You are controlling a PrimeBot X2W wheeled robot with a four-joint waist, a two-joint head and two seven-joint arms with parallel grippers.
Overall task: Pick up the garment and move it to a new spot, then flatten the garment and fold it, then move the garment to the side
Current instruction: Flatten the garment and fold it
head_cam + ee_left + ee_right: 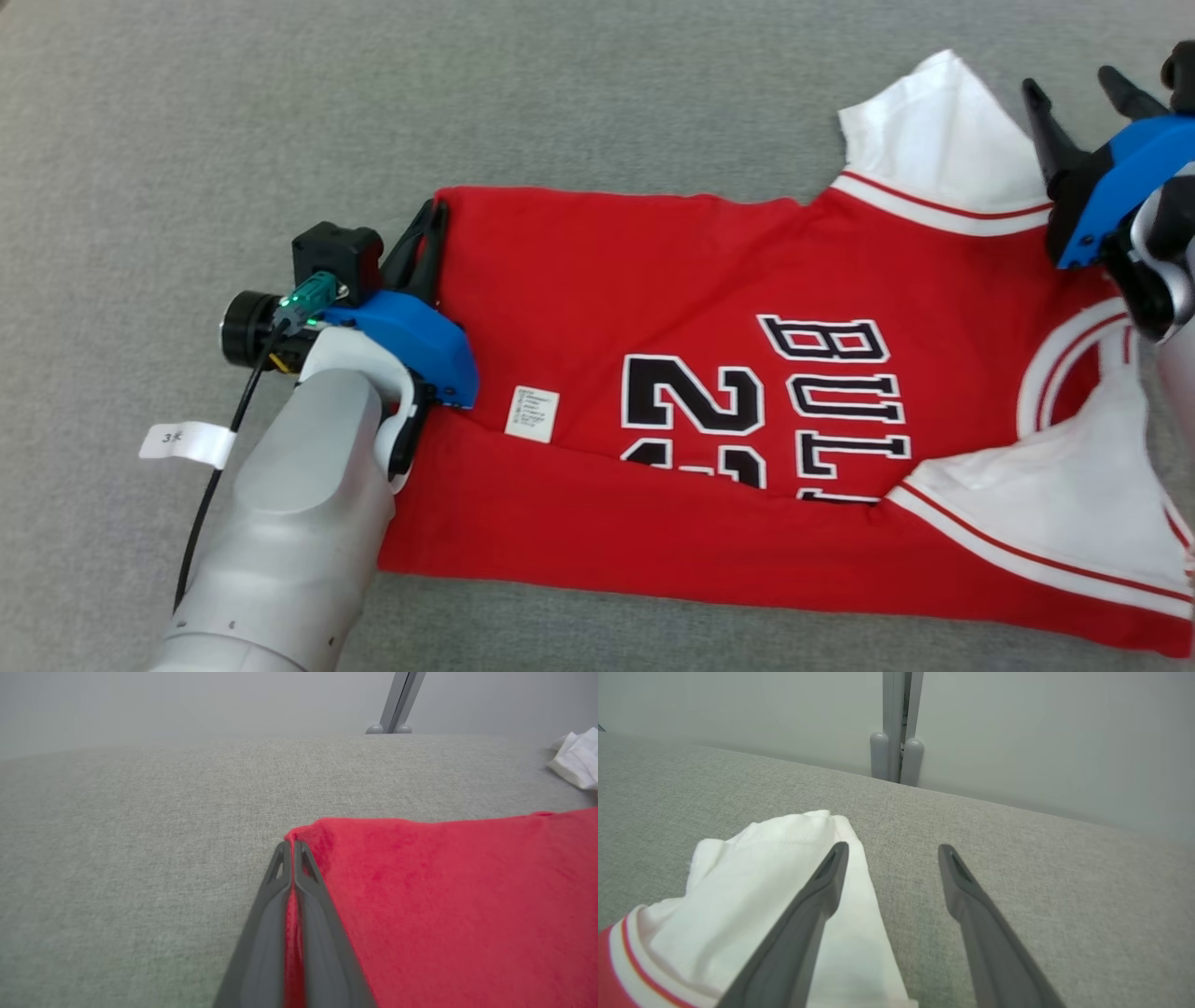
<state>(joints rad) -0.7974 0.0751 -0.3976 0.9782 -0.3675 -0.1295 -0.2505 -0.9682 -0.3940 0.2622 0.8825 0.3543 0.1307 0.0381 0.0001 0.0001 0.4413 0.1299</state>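
Pinching jersey (597, 271): left end effector (293, 845); right end effector (892, 848) spread.

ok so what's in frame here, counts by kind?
jersey: 1
grippers: 2, left gripper shut on the jersey, right gripper open
white labels: 2, care label on the jersey, cable tag by the left arm
Total: 5

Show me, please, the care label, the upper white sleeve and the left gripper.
care label (532, 413): head view, middle of the white tag.
white sleeve (756, 868): right wrist view, its wrinkled middle.
left gripper (293, 845): left wrist view, between tips pinching the red jersey (444, 896).
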